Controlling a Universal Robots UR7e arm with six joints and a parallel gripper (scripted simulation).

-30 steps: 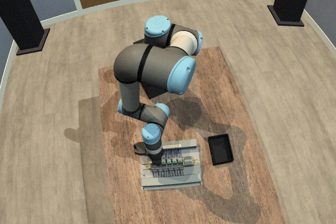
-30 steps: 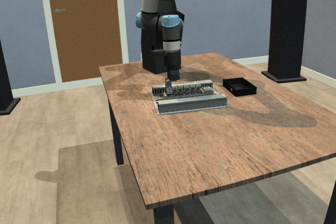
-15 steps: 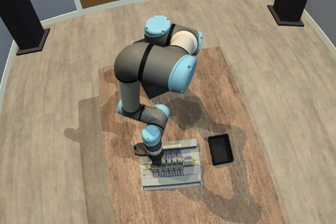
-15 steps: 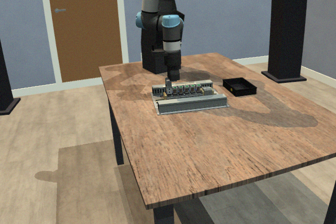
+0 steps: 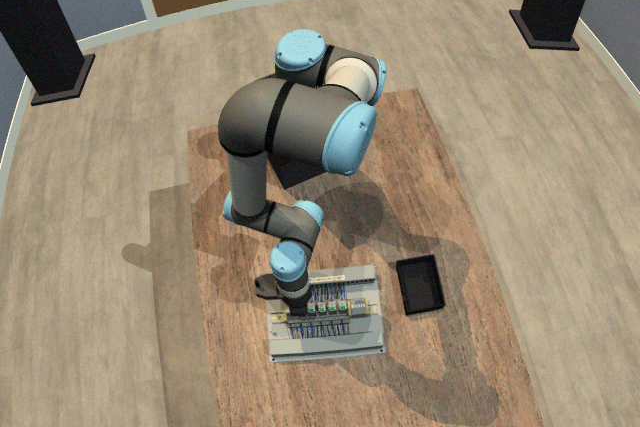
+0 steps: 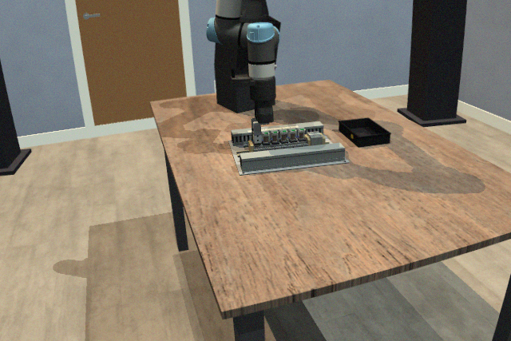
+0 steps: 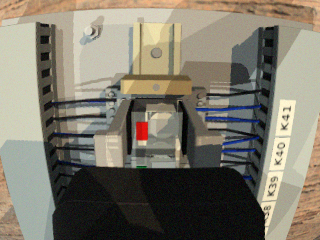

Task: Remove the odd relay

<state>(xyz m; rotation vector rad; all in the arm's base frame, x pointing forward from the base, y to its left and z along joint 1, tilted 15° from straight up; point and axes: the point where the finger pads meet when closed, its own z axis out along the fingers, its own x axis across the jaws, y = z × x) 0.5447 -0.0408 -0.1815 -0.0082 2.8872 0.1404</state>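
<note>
The relay panel (image 5: 364, 328) (image 6: 293, 157) (image 7: 110, 60) lies flat on the table as far as I can see. My gripper (image 5: 298, 312) (image 6: 256, 136) (image 7: 156, 116) points down at the left end of its relay row and is shut on the clear relay (image 7: 162, 131) with the red button (image 7: 142, 131), one finger on each side. The relay is low at its place on the rail; its pins and socket contacts are hidden. The other relays (image 5: 332, 308) (image 6: 283, 136) stand in the row to the right, with green buttons. The black parts tray (image 5: 421, 285) (image 6: 365, 132) stands right of the panel.
Grey wire ducts (image 5: 325, 345) (image 7: 17, 110) run along both long sides of the row, with wires beside the fingers. A brass-coloured end stop (image 7: 156, 86) sits just past the held relay. A grey block (image 5: 358, 307) stands at the row's right end.
</note>
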